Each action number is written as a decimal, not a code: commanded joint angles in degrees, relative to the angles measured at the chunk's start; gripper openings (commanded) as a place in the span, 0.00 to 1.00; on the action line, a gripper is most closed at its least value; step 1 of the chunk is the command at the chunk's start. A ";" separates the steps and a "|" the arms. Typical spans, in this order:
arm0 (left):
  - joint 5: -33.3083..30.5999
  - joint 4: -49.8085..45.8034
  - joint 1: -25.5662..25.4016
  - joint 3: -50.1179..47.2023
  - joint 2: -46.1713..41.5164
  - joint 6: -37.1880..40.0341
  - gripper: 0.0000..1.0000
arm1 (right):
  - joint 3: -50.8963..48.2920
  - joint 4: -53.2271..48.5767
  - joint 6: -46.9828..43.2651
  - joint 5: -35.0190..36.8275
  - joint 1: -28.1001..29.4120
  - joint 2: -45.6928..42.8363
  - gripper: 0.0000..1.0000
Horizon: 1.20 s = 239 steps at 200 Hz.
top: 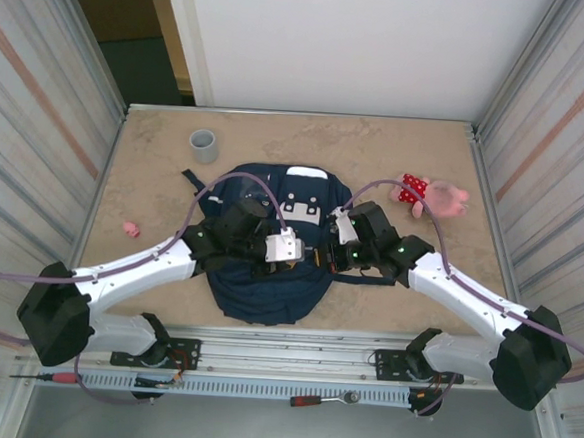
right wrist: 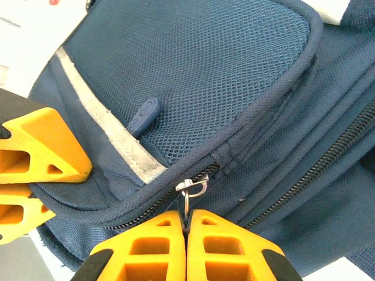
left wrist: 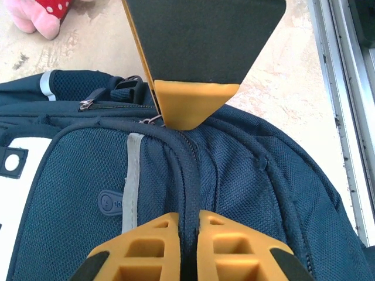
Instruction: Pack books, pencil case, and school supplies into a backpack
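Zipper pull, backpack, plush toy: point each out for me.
zipper pull (right wrist: 192, 186): right wrist view, its metal clasp.
backpack (top: 259, 295): top view, its navy near panel.
plush toy (top: 434, 196): top view, its middle.

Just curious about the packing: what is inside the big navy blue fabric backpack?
Nothing inside shows. The navy blue fabric backpack hides its interior behind its cloth, and the right gripper pinches a small metal zip pull.
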 commanded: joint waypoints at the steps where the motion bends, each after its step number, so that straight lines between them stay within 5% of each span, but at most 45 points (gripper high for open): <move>1: -4.13 -1.09 0.95 1.08 0.90 -1.09 0.02 | 1.01 -2.46 -0.53 0.03 -1.26 -2.58 0.00; 37: 2.61 -0.98 0.95 -0.28 -1.83 0.93 0.02 | -0.33 -1.40 2.77 1.46 -11.67 -0.72 0.00; 71: 4.77 -0.64 1.03 -1.39 -3.62 0.95 0.04 | 2.13 0.79 1.51 -0.89 -12.94 3.61 0.00; 93: 2.32 0.00 1.04 -1.40 -3.67 -0.60 0.21 | 2.19 1.88 1.63 -1.07 -12.67 4.21 0.00; 116: 0.63 0.92 1.44 -1.23 -4.81 -4.70 0.43 | 2.63 0.45 1.78 -0.48 -12.85 2.07 0.40; 151: -0.09 2.19 5.83 -2.28 -9.09 -15.86 0.55 | 5.96 -3.82 1.78 0.90 -13.32 -3.04 0.52; 184: -6.47 1.37 10.90 -3.21 -12.77 -28.97 0.59 | 10.70 -6.24 2.35 0.04 -12.66 -2.28 0.54; 239: -8.74 5.02 14.40 -10.51 -15.26 -44.01 0.57 | 11.28 2.78 4.48 -1.28 -4.53 5.73 0.44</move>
